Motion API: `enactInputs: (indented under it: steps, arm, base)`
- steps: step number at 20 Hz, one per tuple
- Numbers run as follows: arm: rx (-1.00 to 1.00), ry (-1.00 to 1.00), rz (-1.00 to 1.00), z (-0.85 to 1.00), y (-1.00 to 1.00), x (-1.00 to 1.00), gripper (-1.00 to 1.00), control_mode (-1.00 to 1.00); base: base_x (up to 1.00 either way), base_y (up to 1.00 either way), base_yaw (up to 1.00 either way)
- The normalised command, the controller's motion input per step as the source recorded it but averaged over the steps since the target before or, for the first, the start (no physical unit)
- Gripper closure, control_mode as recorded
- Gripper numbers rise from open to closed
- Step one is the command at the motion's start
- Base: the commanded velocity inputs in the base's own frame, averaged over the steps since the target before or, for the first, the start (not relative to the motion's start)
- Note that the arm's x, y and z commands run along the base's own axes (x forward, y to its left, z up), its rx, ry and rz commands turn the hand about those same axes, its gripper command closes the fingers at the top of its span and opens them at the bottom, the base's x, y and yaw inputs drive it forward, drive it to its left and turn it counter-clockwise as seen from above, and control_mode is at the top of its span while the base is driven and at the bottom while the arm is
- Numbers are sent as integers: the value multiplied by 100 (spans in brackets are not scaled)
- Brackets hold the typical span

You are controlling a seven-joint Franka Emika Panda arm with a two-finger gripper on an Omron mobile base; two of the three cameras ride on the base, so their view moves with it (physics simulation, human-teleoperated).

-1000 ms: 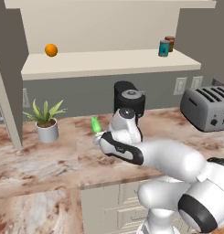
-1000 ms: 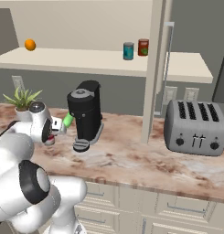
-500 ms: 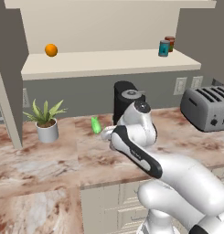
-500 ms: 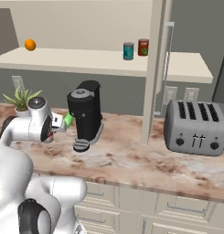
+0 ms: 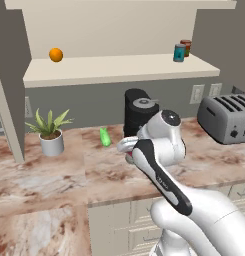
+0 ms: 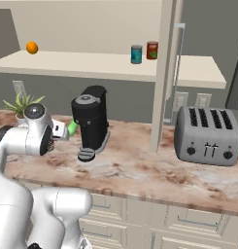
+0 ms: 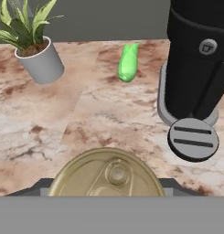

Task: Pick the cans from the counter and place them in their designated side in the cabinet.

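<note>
Up on the long flat shelf board of the cream-beige open wall cabinet (image 5: 119,70), a teal-blue cylindrical tin (image 5: 179,52) already stands upright, with a darker red can (image 5: 186,47) just behind it, both near the right end. A small round orange (image 5: 56,54) sits well apart at the left end. So one tin looks delivered, by my reckoning, and the job is about halfway.

Now the second one! The white arm's two-finger gripper (image 5: 130,154) hangs low over the brown-and-white marbled stone counter (image 5: 54,175), just in front of the black coffee machine (image 5: 136,113). From the hand's own camera, a round gold can top with a pull-tab (image 7: 107,177) sits right between the fingers at the bottom of the picture, and the grey finger pads press in on either side of it. I'd call that clamped on the can, though the can's body and colour are hidden from this angle; a sliver of red peeks beside the gripper from the left side.

The lid faces straight back at the hand camera, so the can's long axis runs along the gripper's line of sight, toward the counter. Whether it has left the stone, I cannot tell.

Still ahead, as I judge it: carry this can up and set it upright on its proper side of the shelf. A small bright green bottle-like object (image 7: 128,62) and a potted green plant in a pale grey pot (image 7: 34,49) stay on the counter.
</note>
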Motion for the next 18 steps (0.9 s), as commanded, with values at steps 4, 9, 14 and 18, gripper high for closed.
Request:
enactInputs:
  steps: [4, 9, 14, 18]
  arm:
    - [0, -3, -2, 37, -13, -26, 100, -100]
    - [0, -3, -4, 39, -19, -23, 100, -100]
    - [0, 0, -6, 38, -24, -19, 100, -100]
    - [0, 0, -7, 35, -20, -16, 100, -100]
  base:
    - [0, 0, 0]
    - [0, 0, 0]
    - [0, 0, 0]
    - [0, 0, 0]
